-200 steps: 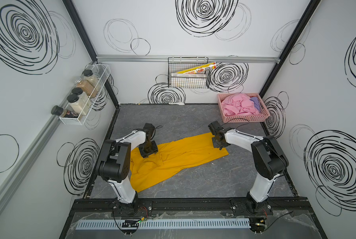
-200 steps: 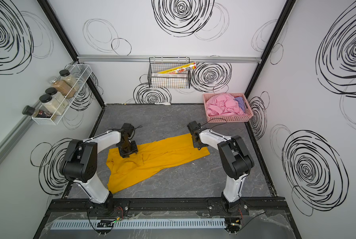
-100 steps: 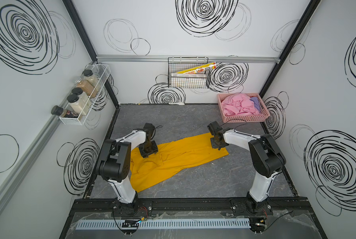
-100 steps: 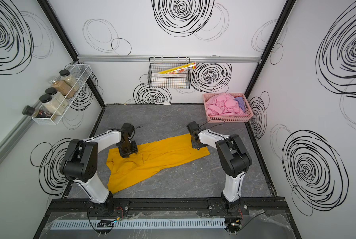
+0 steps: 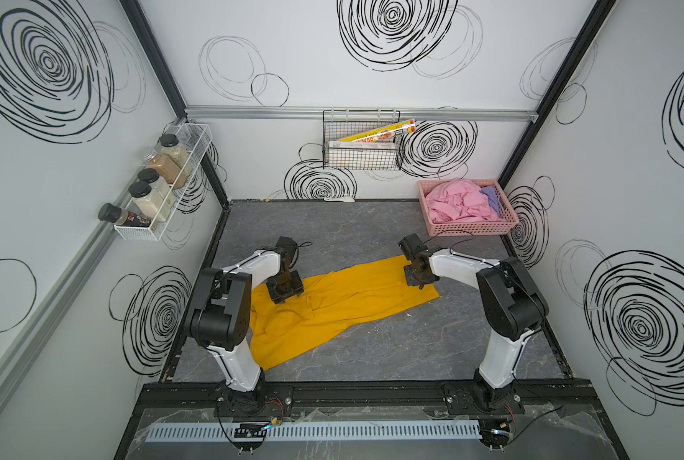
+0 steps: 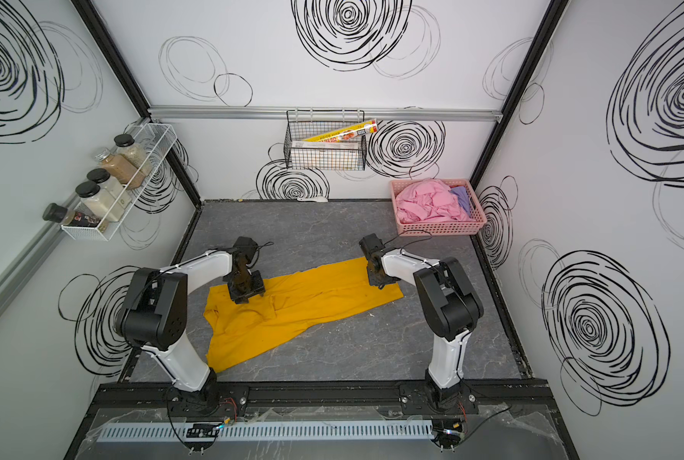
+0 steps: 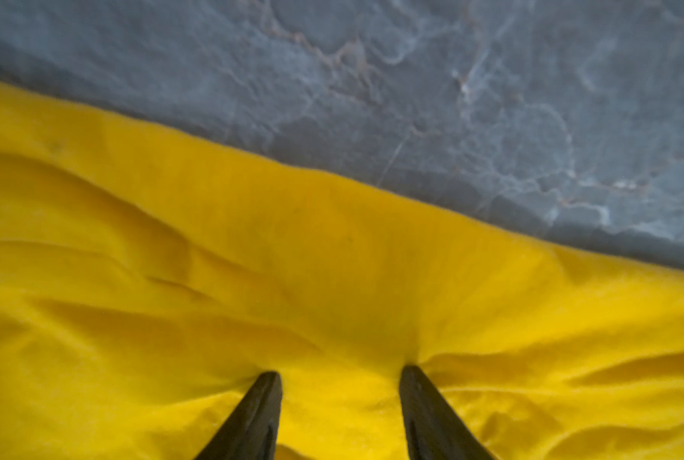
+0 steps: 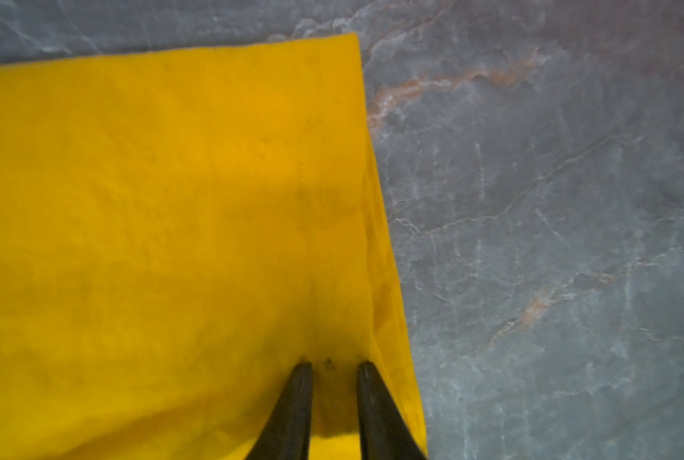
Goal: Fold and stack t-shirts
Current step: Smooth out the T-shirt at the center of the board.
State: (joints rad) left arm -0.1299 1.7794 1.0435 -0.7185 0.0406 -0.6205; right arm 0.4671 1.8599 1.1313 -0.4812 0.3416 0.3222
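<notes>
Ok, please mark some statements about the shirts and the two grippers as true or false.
1. The yellow t-shirt lies on the table. True.
2. The pink basket is empty. False: it holds a pink shirt and a purple shirt.
3. The left gripper stands open, tips on the yellow cloth. True.
4. The right gripper hovers over the basket. False: it is on the yellow t-shirt, near its hemmed edge.
</notes>
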